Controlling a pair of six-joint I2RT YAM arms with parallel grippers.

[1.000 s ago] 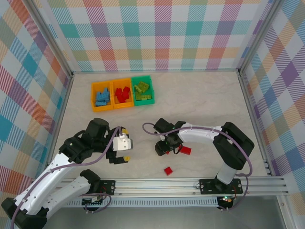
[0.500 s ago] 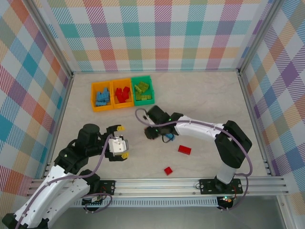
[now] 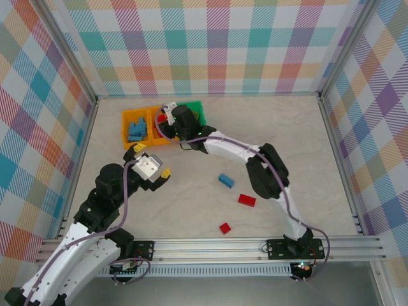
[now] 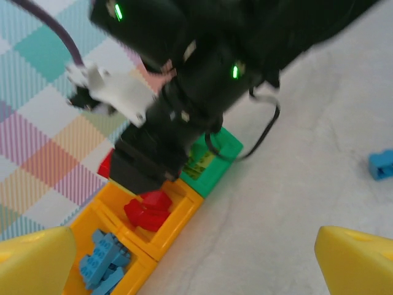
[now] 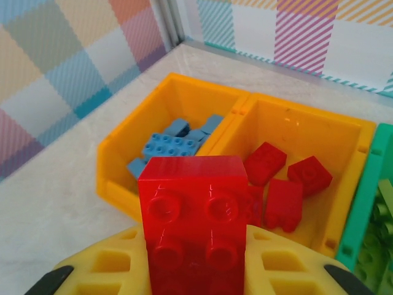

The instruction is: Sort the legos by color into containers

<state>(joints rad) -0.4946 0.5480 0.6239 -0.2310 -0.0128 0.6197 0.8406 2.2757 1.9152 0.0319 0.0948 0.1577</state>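
My right gripper (image 3: pixel 171 116) hangs over the bins, shut on a red lego (image 5: pixel 195 215) held upright between its yellow fingers (image 5: pixel 104 273). Just below and beyond it is the orange bin with red legos (image 5: pixel 288 178), flanked by the orange bin with blue legos (image 5: pixel 175 144) and the green bin (image 3: pixel 196 109) with lime ones. My left gripper (image 3: pixel 150 166) stands open over bare table near the bins, its fingertips (image 4: pixel 37 261) wide apart. A blue lego (image 3: pixel 225 180) and two red legos (image 3: pixel 247 200) (image 3: pixel 224 227) lie loose on the table.
The right arm (image 3: pixel 255 159) stretches diagonally across the table from its base to the bins. Plaid walls close in the table on three sides, with the bin row near the back wall. A metal rail (image 3: pixel 255 245) runs along the near edge.
The right gripper swung from mid-table back-left to above the bins with the red lego. A blue lego now lies uncovered mid-table. The left gripper moved away from me toward the bins.
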